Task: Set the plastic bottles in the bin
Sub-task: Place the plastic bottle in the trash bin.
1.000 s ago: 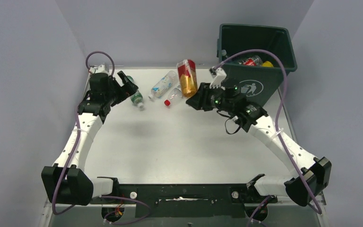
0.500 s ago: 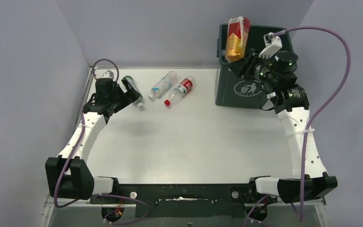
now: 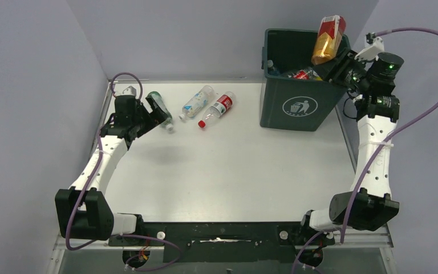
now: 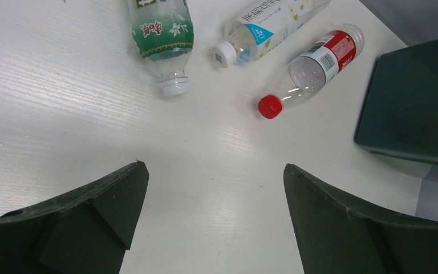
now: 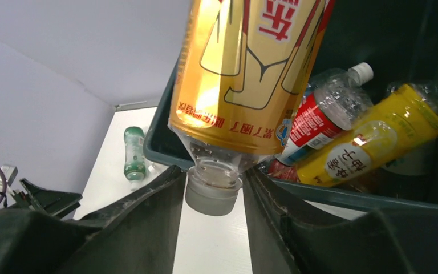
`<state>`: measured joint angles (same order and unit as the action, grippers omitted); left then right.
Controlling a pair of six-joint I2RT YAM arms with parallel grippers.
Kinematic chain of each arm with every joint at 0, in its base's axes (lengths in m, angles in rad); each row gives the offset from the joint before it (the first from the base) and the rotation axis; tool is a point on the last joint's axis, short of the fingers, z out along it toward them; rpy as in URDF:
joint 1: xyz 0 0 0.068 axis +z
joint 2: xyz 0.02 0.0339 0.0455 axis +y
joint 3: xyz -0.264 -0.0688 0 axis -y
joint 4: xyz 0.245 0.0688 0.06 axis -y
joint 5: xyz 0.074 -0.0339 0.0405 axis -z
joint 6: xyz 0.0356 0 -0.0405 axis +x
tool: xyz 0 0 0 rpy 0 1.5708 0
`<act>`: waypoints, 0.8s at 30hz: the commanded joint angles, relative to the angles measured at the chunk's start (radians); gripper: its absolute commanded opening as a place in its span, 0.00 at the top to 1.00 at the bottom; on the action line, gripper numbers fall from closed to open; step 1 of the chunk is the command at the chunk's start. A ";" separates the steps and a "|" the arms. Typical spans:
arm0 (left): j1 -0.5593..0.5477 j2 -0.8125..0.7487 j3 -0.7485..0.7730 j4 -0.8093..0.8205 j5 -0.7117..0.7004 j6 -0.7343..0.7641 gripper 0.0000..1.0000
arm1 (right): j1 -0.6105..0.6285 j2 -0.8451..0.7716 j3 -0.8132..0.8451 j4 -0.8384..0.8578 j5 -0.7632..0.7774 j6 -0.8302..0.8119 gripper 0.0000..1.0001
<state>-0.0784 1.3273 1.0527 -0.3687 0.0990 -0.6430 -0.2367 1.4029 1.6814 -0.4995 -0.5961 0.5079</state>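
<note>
Amber bottle (image 3: 328, 37): cap down, above right side of bin (image 3: 300, 108), neck clamped between jaws of right gripper (image 5: 214, 197). Step in hand, as judged: release over bin. Next move calls for jaws parting so bottle drops beside yellow bottle (image 5: 376, 142) inside. Left gripper (image 4: 211, 211): jaws apart, empty, near green-label bottle (image 4: 162, 34). Blue-label bottle (image 4: 274, 23) and red-cap bottle (image 4: 313, 65) lie on table (image 3: 222, 171), left of bin.

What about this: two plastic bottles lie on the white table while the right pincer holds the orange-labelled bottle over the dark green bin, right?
Three, not two: the top view shows the green-labelled bottle, blue-labelled bottle and red-labelled bottle, all clear plastic, on the white table. The right pincer does hold the orange-labelled bottle over the dark green bin.
</note>
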 commanded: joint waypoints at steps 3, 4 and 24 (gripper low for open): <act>0.017 0.009 -0.001 0.050 0.002 0.007 0.09 | -0.112 0.030 0.071 0.001 -0.118 -0.006 0.39; 0.018 0.011 0.000 0.051 0.002 0.008 0.09 | -0.125 0.037 0.083 -0.006 -0.124 -0.009 0.34; 0.035 0.192 0.074 0.071 -0.123 0.027 0.10 | -0.158 -0.238 -0.106 -0.006 -0.176 0.030 0.25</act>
<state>-0.0502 1.4746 1.0473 -0.3561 0.0273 -0.6365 -0.4042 1.2610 1.6367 -0.5533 -0.7223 0.5133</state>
